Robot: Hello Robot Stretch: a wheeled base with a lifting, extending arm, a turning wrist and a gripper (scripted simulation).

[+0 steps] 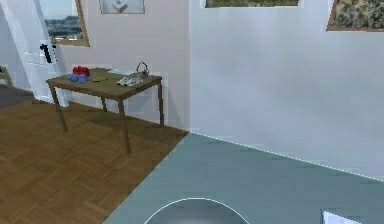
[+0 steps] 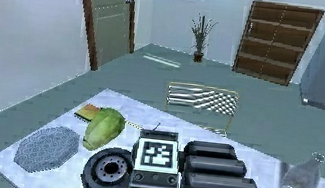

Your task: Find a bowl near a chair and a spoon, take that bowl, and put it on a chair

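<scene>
Holding: cannot tell; gripper (image 2: pixel 108 173) with white table (image 2: pixel 143 118) behind.
Bowl: uncertain; perhaps grey round thing (image 2: pixel 46 148), 10 o'clock.
Obstacle: green lump (image 2: pixel 104 127), 11 o'clock, near.
Seat: chair (image 2: pixel 202 98), 1 o'clock, beyond table.
Risk: reaching could shove green lump; grasping a mat, not bowl, wastes attempt.

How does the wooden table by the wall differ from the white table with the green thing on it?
The wooden table is brown and stands on wood floor; the white table stands on grey floor. The wooden table bears red and blue things; the white table bears a grey mat and a green thing. Both hold small things.
</scene>
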